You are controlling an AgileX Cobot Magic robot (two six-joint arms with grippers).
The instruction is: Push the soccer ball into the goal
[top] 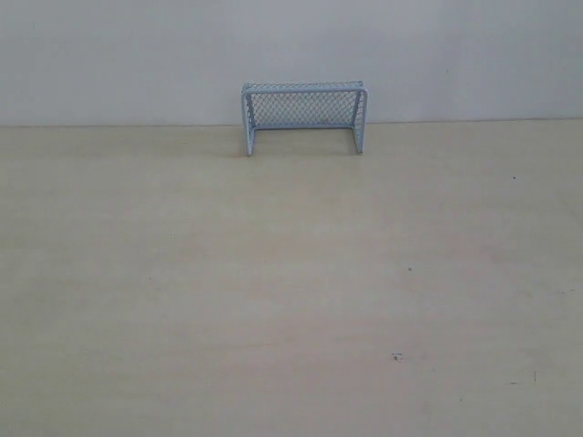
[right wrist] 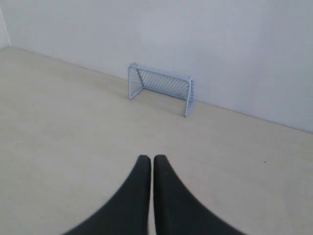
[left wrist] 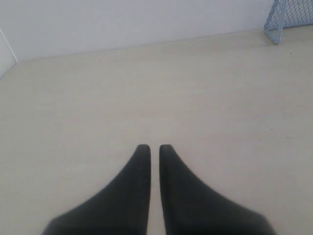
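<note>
The goal [top: 305, 109], a small light blue-grey frame with mesh netting, stands upright at the far edge of the bench [top: 273, 291], about midway between left and right. Its back is close against the plain white wall [top: 137, 55] and its open mouth faces the near side. Both of its front posts rest on the pale wood-toned bench top, and the netting closes in the top, back and sides. The broad stretch of bench on the near side of the goal is bare apart from a few small dark specks [top: 396, 357] towards the near right. The left end effector [left wrist: 154, 147] is clenched on nothing: its two dark fingers [left wrist: 139, 186] run almost parallel with only a thin slit between the tips, and they hang over bare bench. From its camera, just one corner of the goal [left wrist: 288, 17] shows, a post and some mesh, well apart from the tips and off to the right of them in the scene. The right end effector [right wrist: 152, 157] is likewise clenched and holds nothing, its fingertips pressed nearly together. It points across the bench towards the goal [right wrist: 161, 83], whose whole frame is seen at a slant ahead of it, with a wide strip of bench between the two.
</note>
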